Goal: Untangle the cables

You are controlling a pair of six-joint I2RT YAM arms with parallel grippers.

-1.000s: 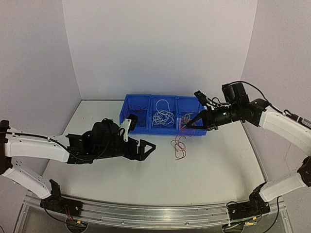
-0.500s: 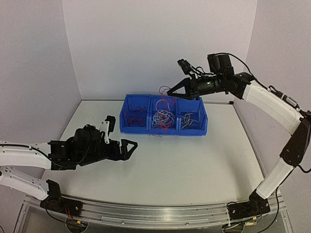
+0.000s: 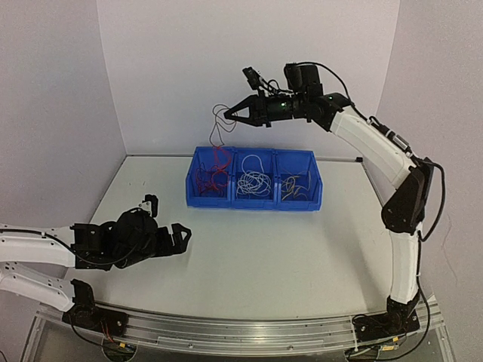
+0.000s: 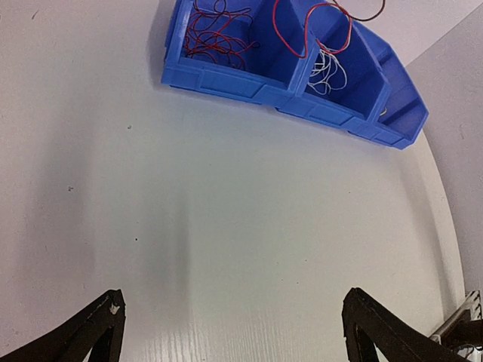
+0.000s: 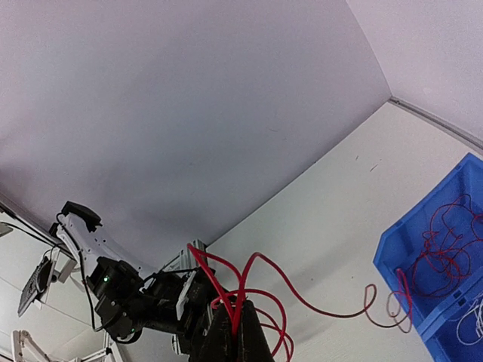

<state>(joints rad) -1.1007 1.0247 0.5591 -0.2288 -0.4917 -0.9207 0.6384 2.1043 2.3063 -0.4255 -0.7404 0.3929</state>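
Note:
My right gripper (image 3: 230,115) is raised high above the blue bin (image 3: 253,202) and shut on red cables (image 3: 219,157), which hang down into the bin's left compartment. The right wrist view shows the gripper (image 5: 235,305) pinching looping red cables (image 5: 295,292). More red cables (image 3: 205,179) lie in the left compartment, white cables (image 3: 253,182) in the middle one, and yellow-orange cables (image 3: 296,183) in the right one. My left gripper (image 3: 167,219) is open and empty, low over the table at the near left. Its view (image 4: 234,332) looks toward the bin (image 4: 226,79).
The bin stands at the back of the white table (image 3: 287,249), near the rear wall. Side walls close in on the left and right. An aluminium rail (image 3: 226,332) runs along the near edge.
My right gripper has swung the red cables it already held at the bin's right compartment up and left over the left compartment. My left arm has drawn back to the near left.

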